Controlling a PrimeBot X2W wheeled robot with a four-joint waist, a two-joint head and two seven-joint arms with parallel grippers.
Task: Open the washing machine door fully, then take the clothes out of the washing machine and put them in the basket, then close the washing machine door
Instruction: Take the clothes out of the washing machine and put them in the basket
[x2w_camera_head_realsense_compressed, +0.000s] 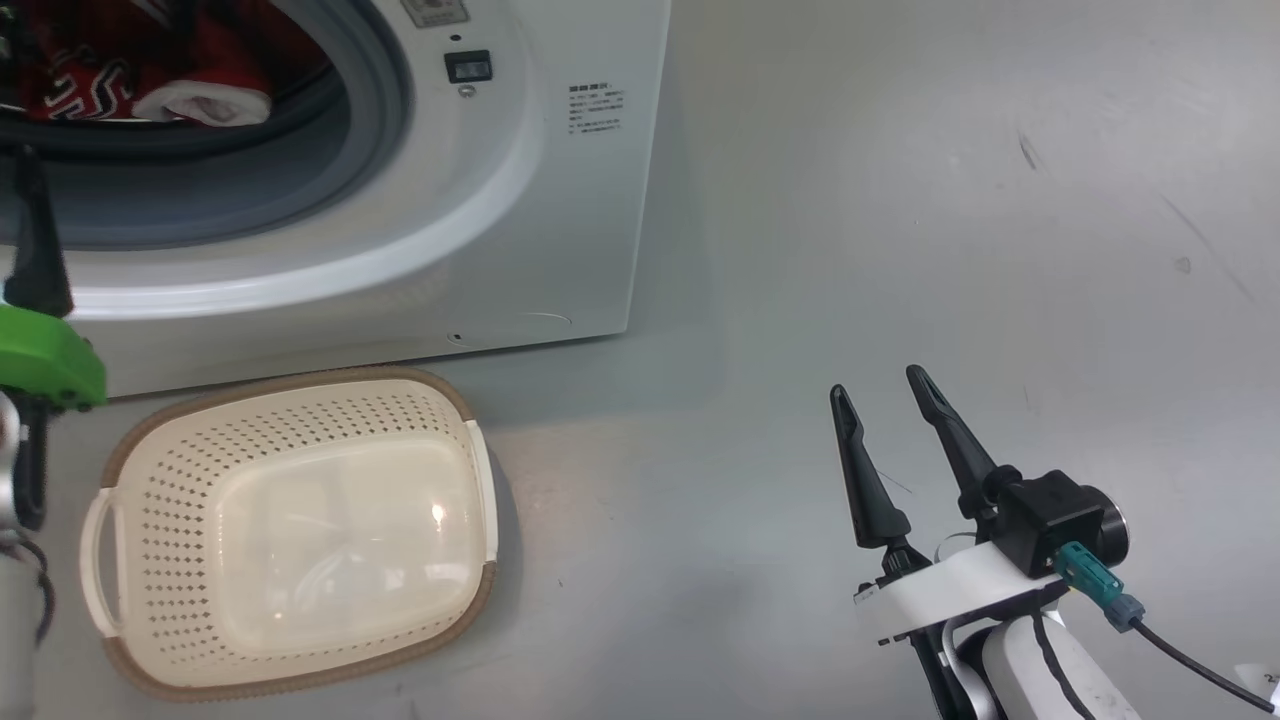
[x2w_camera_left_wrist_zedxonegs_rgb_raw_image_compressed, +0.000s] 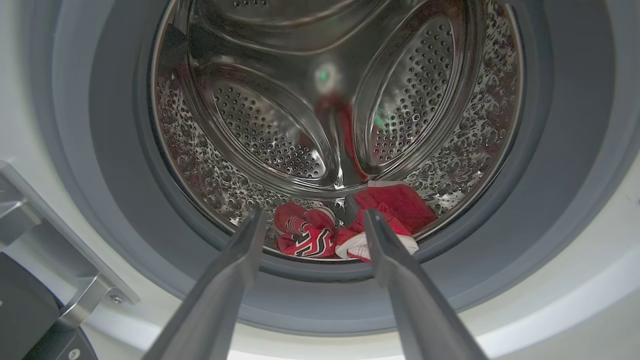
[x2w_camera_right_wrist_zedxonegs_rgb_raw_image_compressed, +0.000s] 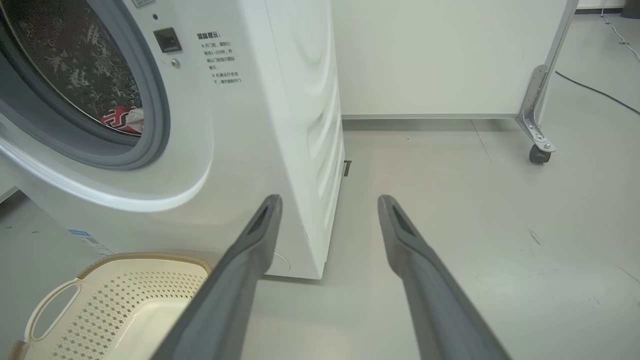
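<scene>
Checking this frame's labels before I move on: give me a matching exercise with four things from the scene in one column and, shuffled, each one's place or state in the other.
Things:
1. clothes
2. basket
3. left hand
4. right hand

Places or states:
A. open, above bare floor to the right of the washing machine
B. on the floor in front of the washing machine, nothing in it
C. lying low at the front of the drum
D. open, pointing into the drum

Pairs: 1-C, 2-B, 3-D, 4-A.
</scene>
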